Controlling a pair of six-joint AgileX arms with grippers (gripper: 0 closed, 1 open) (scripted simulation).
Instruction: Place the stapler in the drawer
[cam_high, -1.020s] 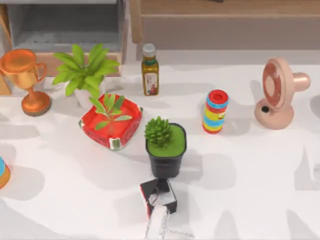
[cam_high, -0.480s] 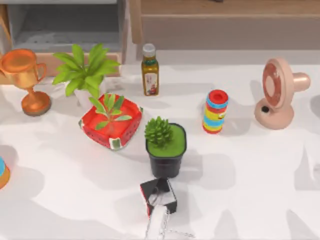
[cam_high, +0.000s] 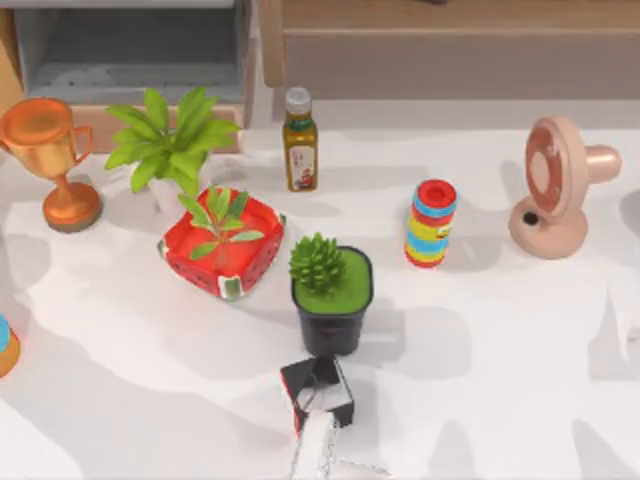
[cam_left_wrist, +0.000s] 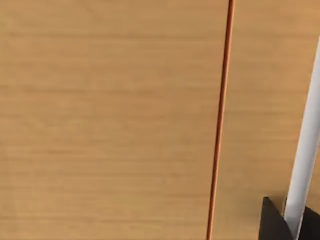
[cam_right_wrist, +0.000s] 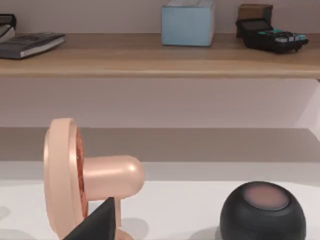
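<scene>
Shadows had shifted on the left of the tabletop (cam_high: 520, 400); the left arm, whose jaws I could not tell, faced a tan wooden panel (cam_left_wrist: 110, 120) closely, so it should probably work slowly at the drawer (cam_high: 130, 60).

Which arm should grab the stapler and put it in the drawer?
Probably the right. The stapler lies near the middle at the front, and the drawer sits back left. The right wrist view faces the fan, far right.
</scene>
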